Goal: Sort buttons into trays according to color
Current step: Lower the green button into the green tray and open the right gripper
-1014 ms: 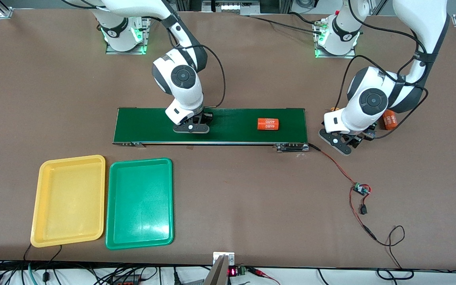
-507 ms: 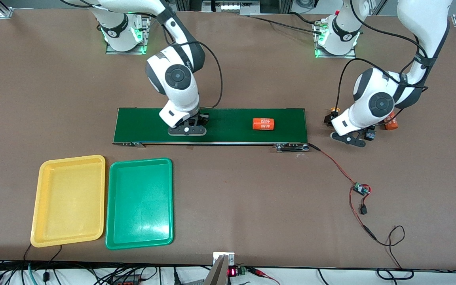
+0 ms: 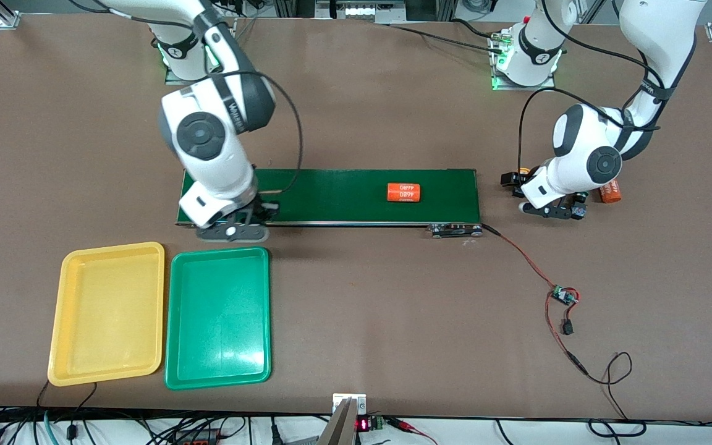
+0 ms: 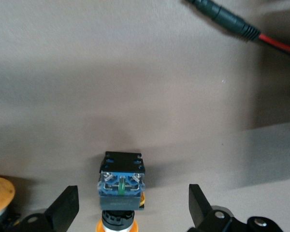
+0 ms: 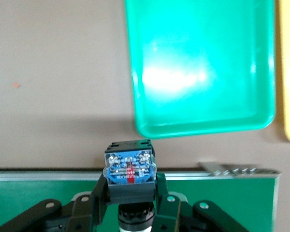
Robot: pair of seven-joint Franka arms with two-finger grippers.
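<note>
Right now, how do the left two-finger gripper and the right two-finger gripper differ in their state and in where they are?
The left gripper is open, its fingers apart on either side of a black-and-blue push-button switch lying on the brown table; the right gripper is shut on another black-and-blue switch. The left gripper is low past the dark green conveyor belt's end; the right hangs over its edge near the green plastic tray. Both point downward.
</note>
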